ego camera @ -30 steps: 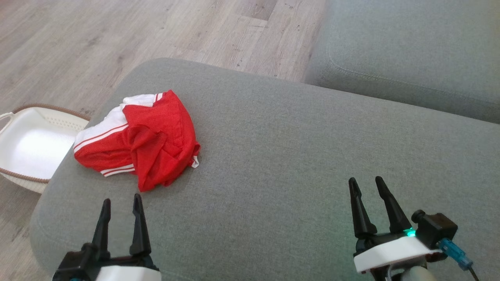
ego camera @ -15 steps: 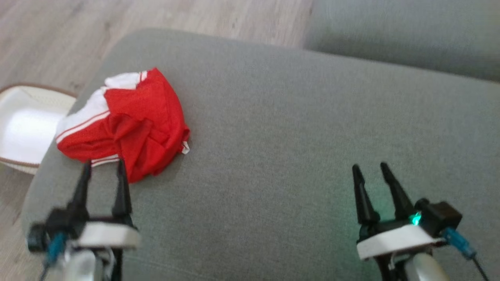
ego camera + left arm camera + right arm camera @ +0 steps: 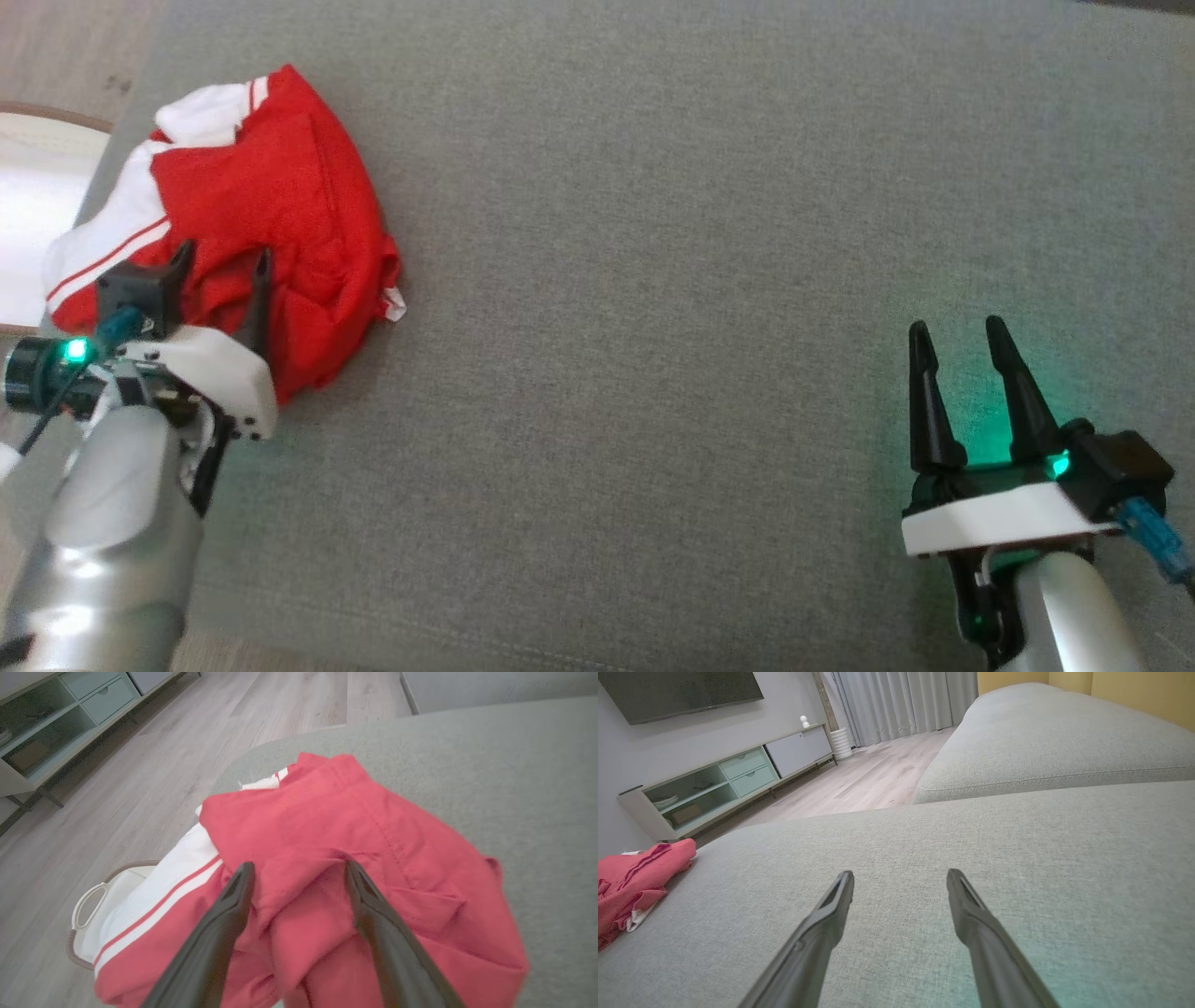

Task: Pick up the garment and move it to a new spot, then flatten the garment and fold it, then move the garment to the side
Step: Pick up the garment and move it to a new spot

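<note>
your left gripper (image 3: 224, 250) and right gripper (image 3: 957, 324) stood spread; the left hovered over crumpled red shorts (image 3: 289, 177) at the cushion's (image 3: 653, 280) left edge, where a shallow pinch might have shoved them off.

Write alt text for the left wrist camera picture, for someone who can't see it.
A crumpled red garment with white striped panels lies on a grey cushion, framed by the open jaws of the left gripper pointing at it. Past the cushion's edge are a wood floor and a white basket.
</note>
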### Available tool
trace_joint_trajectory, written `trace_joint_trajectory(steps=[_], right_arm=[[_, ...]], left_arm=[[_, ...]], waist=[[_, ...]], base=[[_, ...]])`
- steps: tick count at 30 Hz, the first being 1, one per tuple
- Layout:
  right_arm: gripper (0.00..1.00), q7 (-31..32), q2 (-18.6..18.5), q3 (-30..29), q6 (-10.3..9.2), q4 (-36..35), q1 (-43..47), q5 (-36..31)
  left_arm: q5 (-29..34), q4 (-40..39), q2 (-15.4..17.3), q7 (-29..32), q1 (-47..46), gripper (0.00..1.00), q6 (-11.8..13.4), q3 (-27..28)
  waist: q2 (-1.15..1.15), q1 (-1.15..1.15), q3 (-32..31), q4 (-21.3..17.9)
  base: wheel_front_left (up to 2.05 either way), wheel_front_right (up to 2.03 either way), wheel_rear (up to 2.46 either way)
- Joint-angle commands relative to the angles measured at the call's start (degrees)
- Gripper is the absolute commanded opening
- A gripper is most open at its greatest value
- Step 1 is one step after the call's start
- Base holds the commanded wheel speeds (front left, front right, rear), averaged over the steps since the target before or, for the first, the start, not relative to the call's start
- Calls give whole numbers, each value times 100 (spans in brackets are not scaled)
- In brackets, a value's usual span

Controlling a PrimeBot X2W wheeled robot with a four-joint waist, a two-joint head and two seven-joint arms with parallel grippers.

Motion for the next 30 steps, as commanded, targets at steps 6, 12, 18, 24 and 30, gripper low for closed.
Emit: trace_joint_trajectory(steps=[6, 12, 18, 24, 30], right_arm=[[100, -62, -53, 160, 44, -245, -193, -54], [100, -62, -49, 149, 44, -210, -111, -51], [100, -62, -42, 170, 44, -133, -109, -15], [100, -62, -34, 202, 44, -61, -74, 79], [100, -62, -31, 282, 44, -3, -38, 377]], left_arm=[[-194, 711, 604, 55, -598, 100, 11, -149], [-391, 1221, 655, -365, -766, 0, 11, -451], [-499, 1296, 755, -975, -923, 0, 11, -460], [-652, 782, 923, -1210, -1033, 0, 10, -283], [-630, -927, 1134, -1234, -915, 0, 14, 27]], waist=[[0, -2, 186, -132], [0, -2, 85, -136], [0, -2, -152, -83], [0, -2, -458, -73], [0, -2, -836, -151]], base=[[0, 0, 0], [0, 0, 0], [0, 0, 0], [0, 0, 0], [0, 0, 0]])
